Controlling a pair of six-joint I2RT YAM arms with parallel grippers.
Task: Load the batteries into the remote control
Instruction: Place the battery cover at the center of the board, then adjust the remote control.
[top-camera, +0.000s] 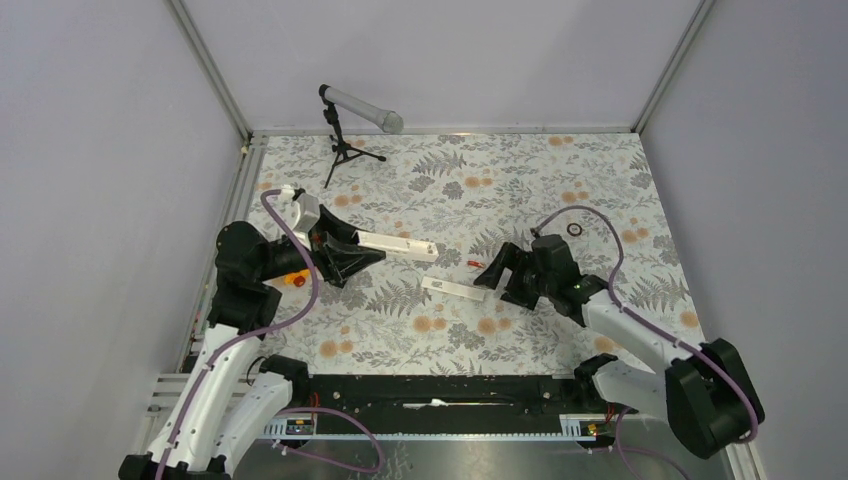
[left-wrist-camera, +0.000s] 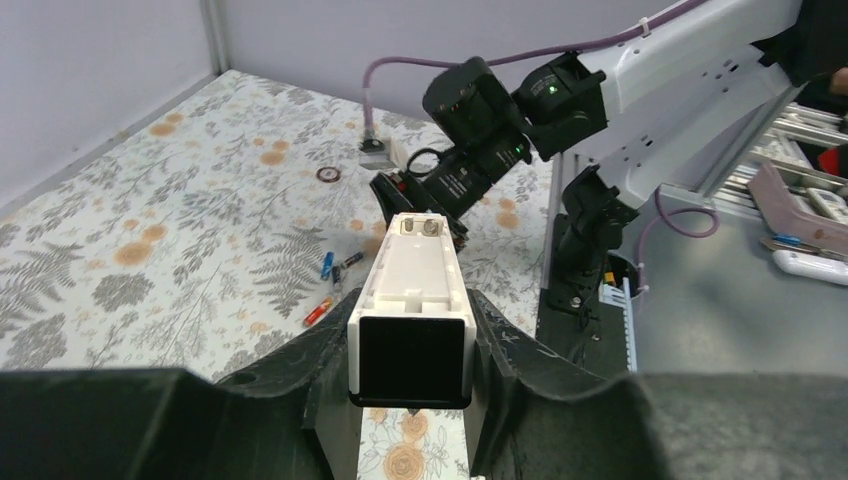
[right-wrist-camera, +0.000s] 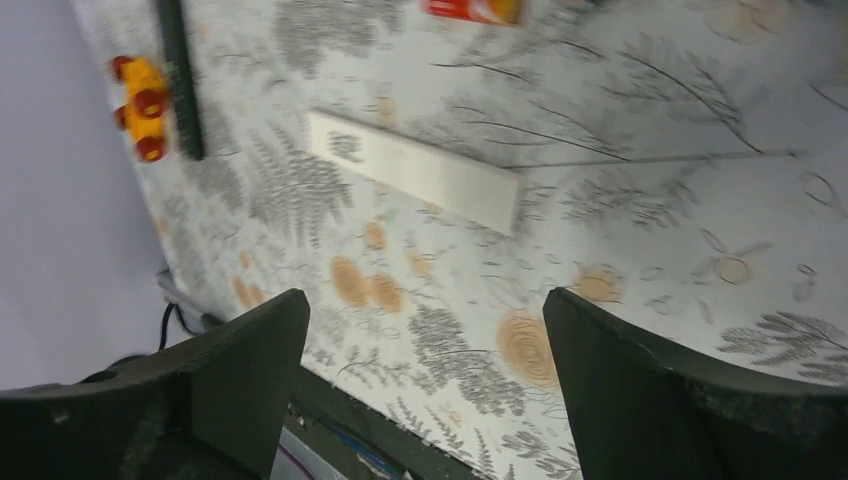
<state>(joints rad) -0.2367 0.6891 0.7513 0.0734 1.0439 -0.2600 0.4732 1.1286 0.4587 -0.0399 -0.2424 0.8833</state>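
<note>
Clamped between the black fingers (left-wrist-camera: 520, 370) of the left gripper (left-wrist-camera: 412, 380) is one long white plastic remote control (left-wrist-camera: 415, 290). Its dark end window sits close to the wrist camera and two metal contacts show at its far end. Beyond it, on the fern-printed counter (top-camera: 600, 200), lie the small cylindrical batteries (left-wrist-camera: 327, 265). Three can be counted in the left wrist view, one blue, one dark and one red-orange, near each other and apart from the remote; whether a fourth lies among them cannot be told. From above only one red battery (top-camera: 475, 263) stands out, between the remote's tip and the right gripper (right-wrist-camera: 425, 300). One flat white plastic battery cover (top-camera: 452, 289) lies near the middle, just ahead of that gripper. One orange toy car with red wheels (top-camera: 297, 280) sits beside the left arm, one small black ring (top-camera: 575, 229) lies behind the right arm, and one grey microphone on a black tripod (top-camera: 360, 110) stands at the far edge. The left arm is folded, elbow high at the counter's left side, its wrist aimed rightward with the remote held level above the counter. The right arm stretches diagonally from the near right corner, its fingers spread wide, holding nothing, above the cover.
</note>
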